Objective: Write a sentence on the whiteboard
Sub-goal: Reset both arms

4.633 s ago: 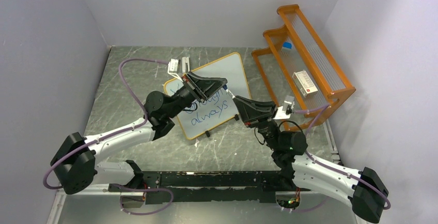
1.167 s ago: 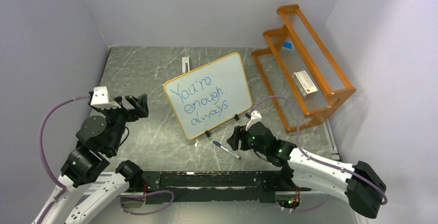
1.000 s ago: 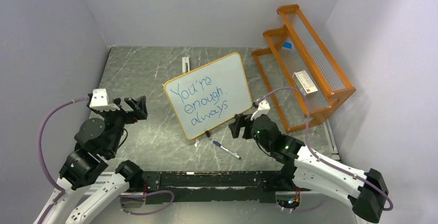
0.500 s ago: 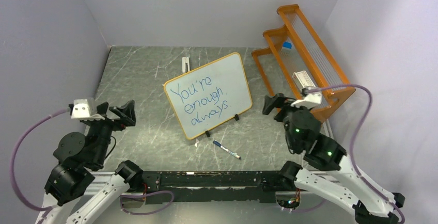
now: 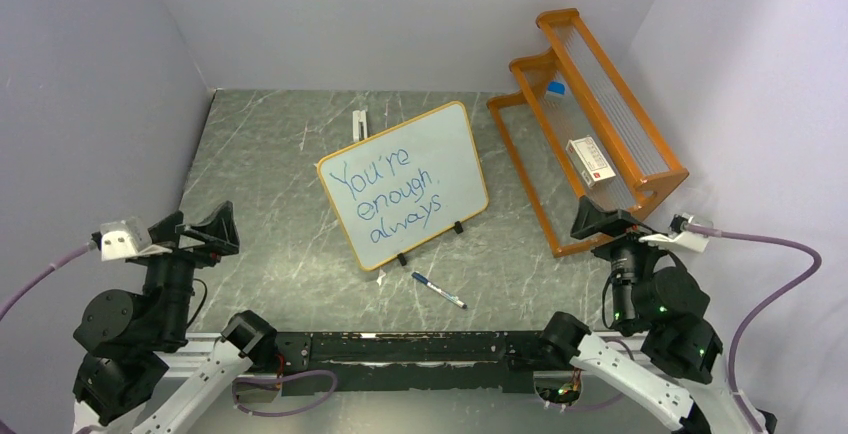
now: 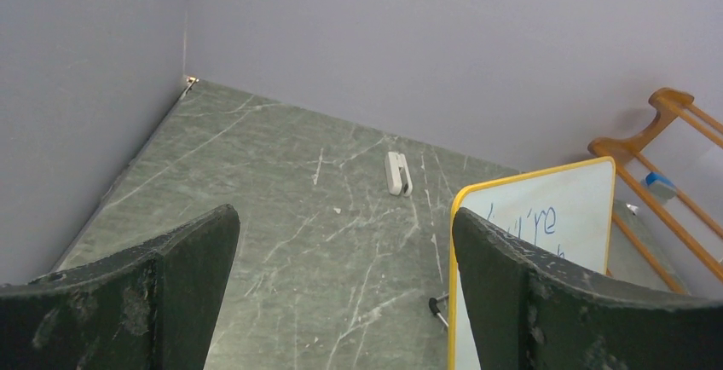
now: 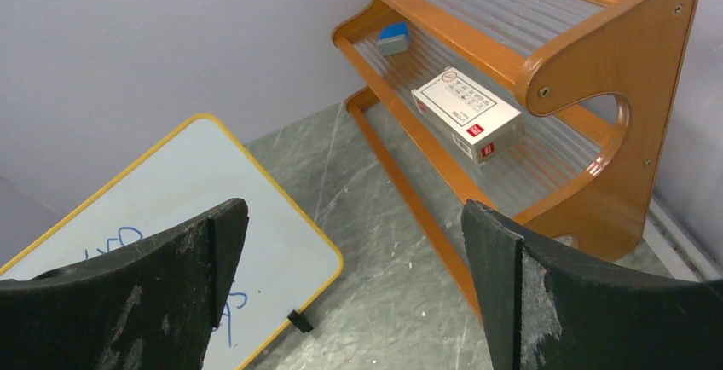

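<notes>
Both arms are folded up near their bases. Left gripper (image 5: 197, 229) and right gripper (image 5: 602, 222) gape wide, empty. Whiteboard (image 5: 405, 179) stands mid-table with blue writing; marker (image 5: 437, 289) lies near its front, orange rack (image 5: 600, 104) to its right.

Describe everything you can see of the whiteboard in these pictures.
The whiteboard is a white rectangle with rounded corners and a thin orange-yellow frame. Blue handwriting on it reads "You're enough, always". Two black clip feet on its near edge rest on the table. Nothing else touches it.
</notes>
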